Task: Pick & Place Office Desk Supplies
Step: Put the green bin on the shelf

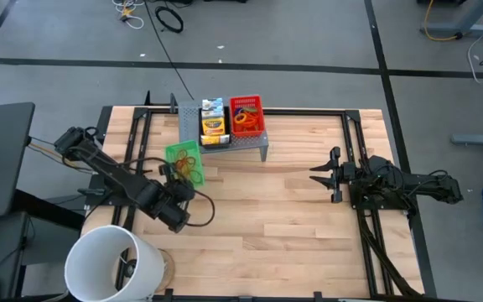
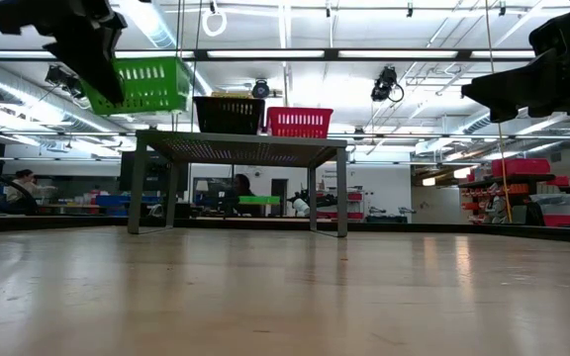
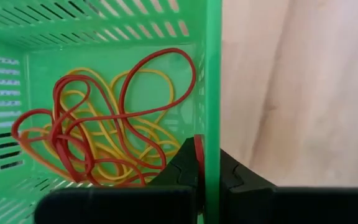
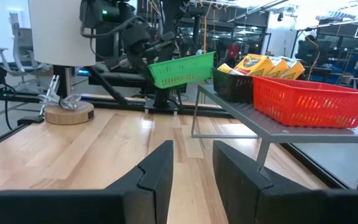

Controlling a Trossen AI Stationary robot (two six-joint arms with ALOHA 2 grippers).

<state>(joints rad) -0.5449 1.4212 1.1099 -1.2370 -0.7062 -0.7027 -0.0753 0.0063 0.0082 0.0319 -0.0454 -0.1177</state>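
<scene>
A green mesh tray point(image 1: 183, 158) holding red and yellow rubber bands point(image 3: 98, 124) hangs in the air left of the grey riser point(image 1: 250, 141), with my left gripper point(image 1: 177, 175) shut on its wall. The low view shows this tray point(image 2: 144, 85) above the riser's top. On the riser stand a black tray point(image 2: 229, 114) with a yellow crayon box point(image 1: 213, 124) and a red tray point(image 1: 246, 116). My right gripper point(image 1: 324, 174) waits open at the table's right, touching nothing. My left gripper pinches one side wall of the green tray near its rim point(image 3: 212, 130), one finger inside point(image 3: 184, 167) the tray and one outside point(image 3: 236, 177). The fingers slant down from the table's near left. The tray is lifted clear of the table, slightly tilted point(image 4: 180, 70).
A big white bucket point(image 1: 111, 264) stands at the table's near left corner, next to a round wooden base point(image 4: 69, 113). Bare wooden tabletop point(image 1: 267, 218) lies between the two arms and in front of the riser.
</scene>
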